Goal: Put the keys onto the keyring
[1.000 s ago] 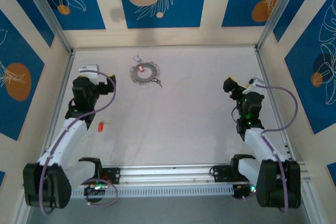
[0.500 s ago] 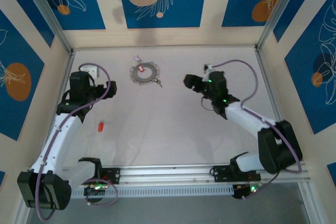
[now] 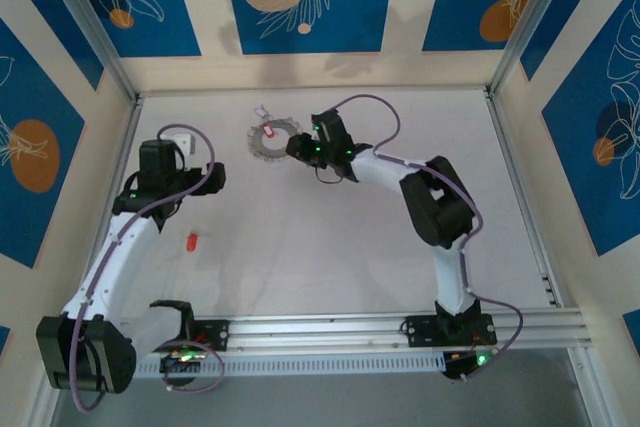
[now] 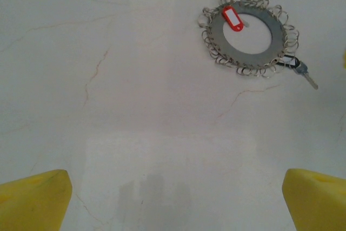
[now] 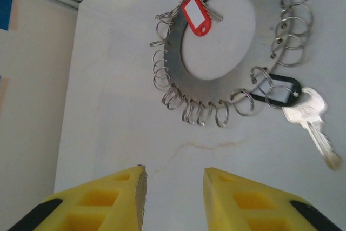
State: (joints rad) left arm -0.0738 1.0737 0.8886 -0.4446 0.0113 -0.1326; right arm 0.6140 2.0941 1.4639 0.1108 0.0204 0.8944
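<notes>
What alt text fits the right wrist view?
A grey keyring edged with wire loops lies on a pale table, a red-tagged key across its upper rim and a black-tagged silver key clipped at its lower right. The right tool's yellow fingers show at the bottom, slightly apart, holding nothing.

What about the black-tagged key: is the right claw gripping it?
No, the black-tagged key lies at the rim of the keyring, apart from the right claw.

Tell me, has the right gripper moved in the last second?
Yes. The right gripper swung left across the table, from its right side to just right of the keyring.
</notes>
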